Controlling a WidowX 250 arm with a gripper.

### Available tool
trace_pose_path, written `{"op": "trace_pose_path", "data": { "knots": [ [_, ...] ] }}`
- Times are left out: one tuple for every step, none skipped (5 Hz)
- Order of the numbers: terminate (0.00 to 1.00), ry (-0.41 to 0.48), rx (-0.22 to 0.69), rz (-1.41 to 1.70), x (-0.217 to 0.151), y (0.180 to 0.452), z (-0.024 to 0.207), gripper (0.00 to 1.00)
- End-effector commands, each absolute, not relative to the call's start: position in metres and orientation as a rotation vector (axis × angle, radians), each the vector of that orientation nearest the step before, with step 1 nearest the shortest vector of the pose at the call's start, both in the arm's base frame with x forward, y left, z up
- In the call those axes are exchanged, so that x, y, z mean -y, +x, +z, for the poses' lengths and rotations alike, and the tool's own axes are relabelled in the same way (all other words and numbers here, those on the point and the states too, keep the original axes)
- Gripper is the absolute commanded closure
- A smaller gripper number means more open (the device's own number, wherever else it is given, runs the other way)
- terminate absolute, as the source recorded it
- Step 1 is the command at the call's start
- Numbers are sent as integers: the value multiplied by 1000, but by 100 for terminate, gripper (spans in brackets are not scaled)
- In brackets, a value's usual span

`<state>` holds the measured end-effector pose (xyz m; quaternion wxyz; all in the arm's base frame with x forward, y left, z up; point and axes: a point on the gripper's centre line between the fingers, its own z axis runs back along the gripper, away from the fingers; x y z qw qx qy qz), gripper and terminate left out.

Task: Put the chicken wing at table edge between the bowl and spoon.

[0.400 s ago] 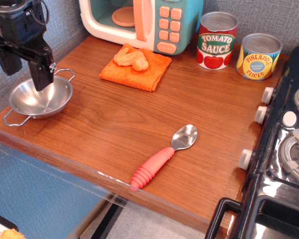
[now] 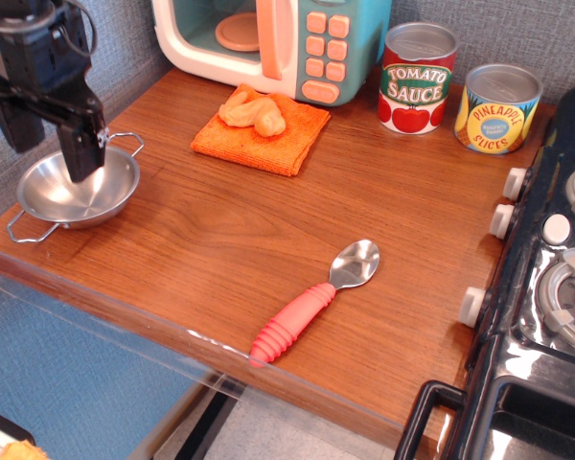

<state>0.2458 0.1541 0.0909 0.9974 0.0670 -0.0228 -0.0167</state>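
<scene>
1. The small, lumpy, golden-tan plastic chicken wing [image 2: 253, 111] lies on the square orange cloth [image 2: 261, 131] at the far side of the brown wood-grain table [image 2: 268, 240], just in front of the toy microwave [image 2: 268, 43]. It is bent, knobbly and glossy, and nothing touches it.
2. Since the picture a moment earlier the wing has not moved, and the black gripper [image 2: 77, 158] has hardly moved either.
3. I judge this to be the start of the reach: the gripper is well apart from the wing.
4. The gripper hangs over the shiny round steel bowl [image 2: 77, 192] at the left, holding nothing; whether its jaws are parted I cannot tell.
5. The spoon with the ribbed coral-pink handle [image 2: 311, 305] lies at the near edge, and the stretch between it and the bowl is bare.
</scene>
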Motion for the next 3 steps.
{"op": "trace_pose_path", "data": {
  "knots": [
    [0,102,73,138,-113,318,87,0],
    [0,74,102,221,-88,361,77,0],
    [0,91,139,360,-70,398,68,0]
  ]
}}
